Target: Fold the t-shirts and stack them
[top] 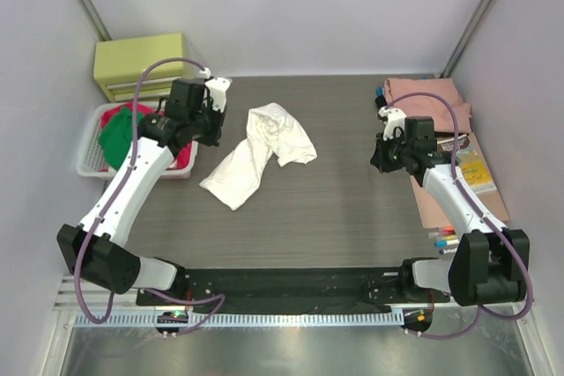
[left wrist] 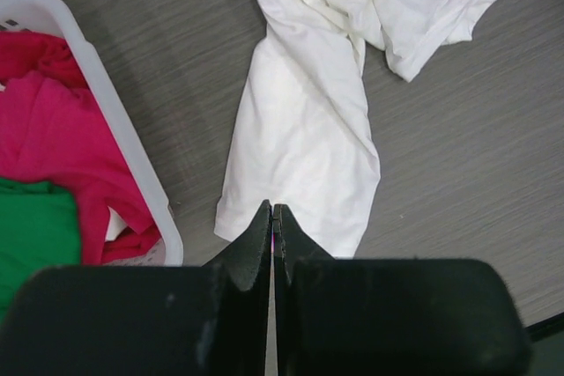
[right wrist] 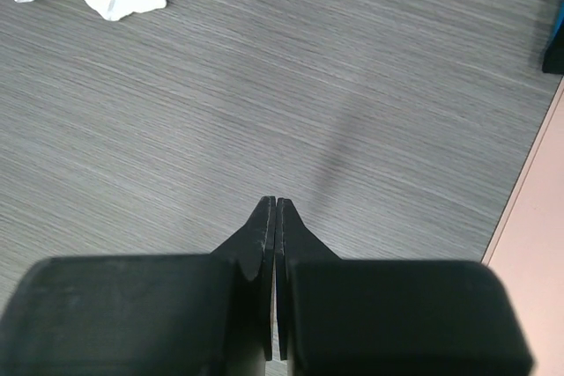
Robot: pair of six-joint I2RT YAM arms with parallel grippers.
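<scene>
The left tool (left wrist: 273,217) is seen with its jaws pressed together and nothing held between them. In the wrist view its tips are lined up with the near end of a white t-shirt (left wrist: 308,156), which is spread crumpled and unfolded on the middle of the grey surface (left wrist: 458,173); whether the cloth is touched cannot be told. The right tool (right wrist: 277,209) is likewise closed tight and empty, held over the surface well to the right of that shirt. A white slotted basket (top: 88,167) is placed at the left edge, with a magenta t-shirt (left wrist: 62,147) and a green t-shirt (left wrist: 35,226) heaped inside it. A salmon-pink t-shirt (top: 427,94) is laid at the far right corner
</scene>
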